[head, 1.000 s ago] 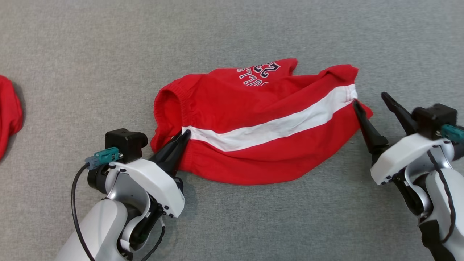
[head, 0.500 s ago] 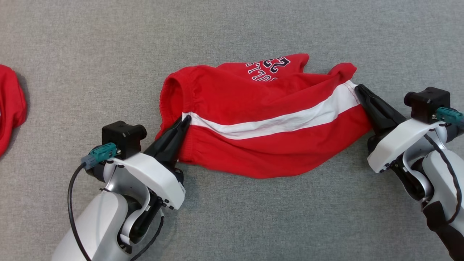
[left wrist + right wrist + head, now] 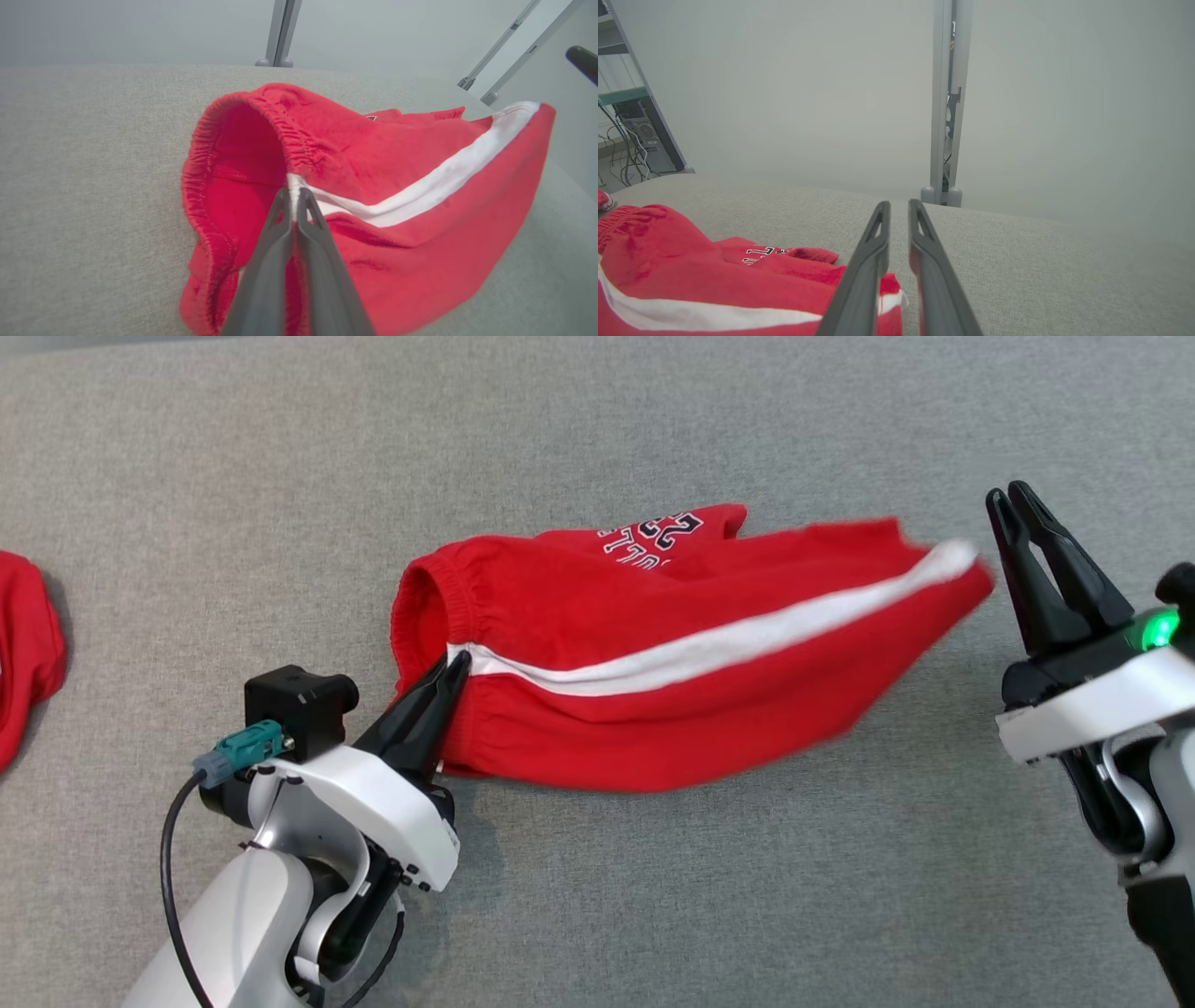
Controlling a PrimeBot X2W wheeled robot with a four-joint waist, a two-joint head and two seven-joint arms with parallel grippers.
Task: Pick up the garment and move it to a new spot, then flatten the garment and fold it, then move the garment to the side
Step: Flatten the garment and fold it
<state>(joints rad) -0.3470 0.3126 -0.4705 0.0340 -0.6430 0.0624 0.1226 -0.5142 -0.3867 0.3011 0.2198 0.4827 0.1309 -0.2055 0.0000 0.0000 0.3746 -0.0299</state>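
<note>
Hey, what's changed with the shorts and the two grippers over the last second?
The right gripper closed on the leg end of the red shorts, then let go and pulled away; its fingers are now slightly apart and empty. The left gripper stays shut on the waistband.

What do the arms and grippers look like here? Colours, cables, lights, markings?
The left gripper and right gripper each have two long tapered black fingers with slotted tips, on glossy white wrist shells over pale forearms. The left wrist carries a black camera block and a teal connector feeding a black cable. A green light glows on the right wrist. No printed markings legible.
</note>
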